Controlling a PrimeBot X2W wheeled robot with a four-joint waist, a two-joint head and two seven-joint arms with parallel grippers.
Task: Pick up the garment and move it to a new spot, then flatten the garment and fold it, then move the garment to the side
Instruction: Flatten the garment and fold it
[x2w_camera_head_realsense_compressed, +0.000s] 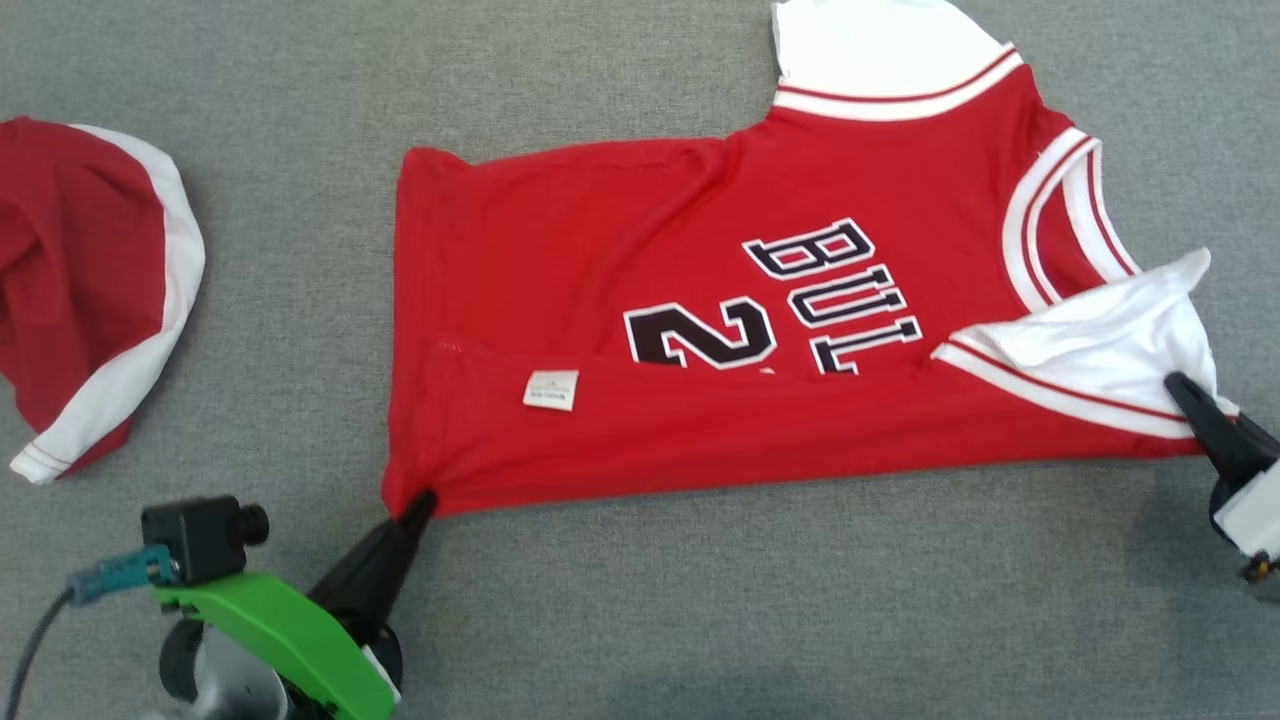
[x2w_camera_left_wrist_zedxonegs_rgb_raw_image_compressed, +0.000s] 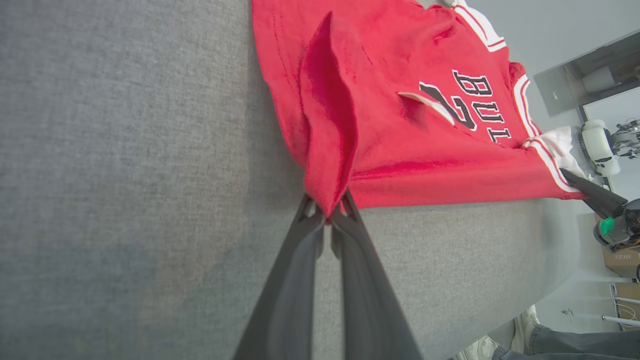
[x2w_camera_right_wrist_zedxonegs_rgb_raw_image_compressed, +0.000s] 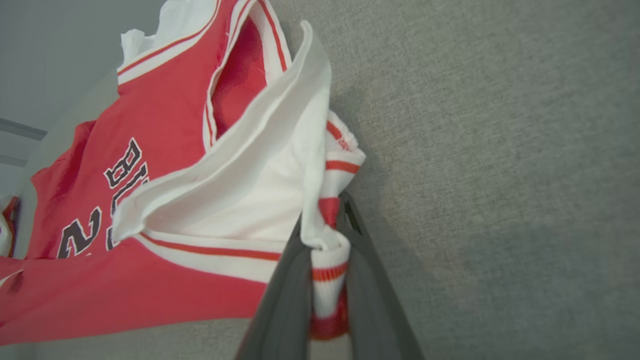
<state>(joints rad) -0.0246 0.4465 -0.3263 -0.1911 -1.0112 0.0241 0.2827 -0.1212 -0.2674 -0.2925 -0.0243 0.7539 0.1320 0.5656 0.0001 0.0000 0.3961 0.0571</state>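
The garment (x2w_camera_head_realsense_compressed: 700, 330) is a red basketball jersey with white trim and black lettering, spread on the grey surface with its near edge folded over. My left gripper (x2w_camera_head_realsense_compressed: 420, 500) is shut on the jersey's near left corner (x2w_camera_left_wrist_zedxonegs_rgb_raw_image_compressed: 327, 200), which is pinched between the two dark fingers. At the right, my right gripper (x2w_camera_head_realsense_compressed: 1180, 385) is shut on the white and red sleeve trim (x2w_camera_right_wrist_zedxonegs_rgb_raw_image_compressed: 325, 260). The left wrist view also shows the right gripper (x2w_camera_left_wrist_zedxonegs_rgb_raw_image_compressed: 575, 177) at the jersey's far end.
A second red and white garment (x2w_camera_head_realsense_compressed: 90, 290) lies bunched at the left edge. Grey cloth-covered table (x2w_camera_head_realsense_compressed: 800, 600) extends around the jersey. A person's shoe and trouser leg (x2w_camera_left_wrist_zedxonegs_rgb_raw_image_compressed: 525, 340) show beyond the table edge in the left wrist view.
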